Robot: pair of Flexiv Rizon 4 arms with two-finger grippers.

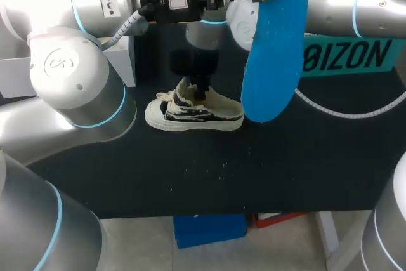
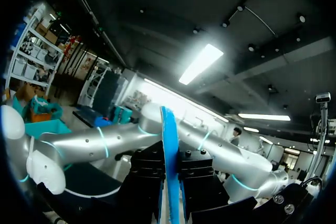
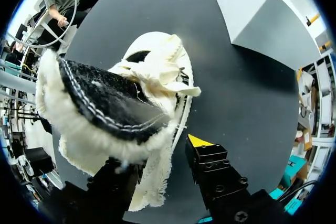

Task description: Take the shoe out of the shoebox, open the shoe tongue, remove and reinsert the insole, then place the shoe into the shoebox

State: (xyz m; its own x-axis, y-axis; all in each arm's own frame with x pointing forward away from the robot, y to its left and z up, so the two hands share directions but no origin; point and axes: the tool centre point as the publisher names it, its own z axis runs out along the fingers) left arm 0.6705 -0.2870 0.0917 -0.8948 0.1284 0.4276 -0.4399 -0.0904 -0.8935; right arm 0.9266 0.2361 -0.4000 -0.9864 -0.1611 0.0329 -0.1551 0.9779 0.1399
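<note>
If the right tool [image 3: 157,163], whose grip I cannot tell, sits loose on the frayed cream-and-black canvas shoe [image 1: 193,112] upright on the black worktop [image 1: 285,169], the flat blue insole [image 1: 273,55], pinched aloft by the left tool [image 2: 170,190], could shove it aside or buckle going in.

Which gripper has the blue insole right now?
The left gripper: it is shut on the blue insole, held up above the table. The right gripper is down at the shoe.
</note>
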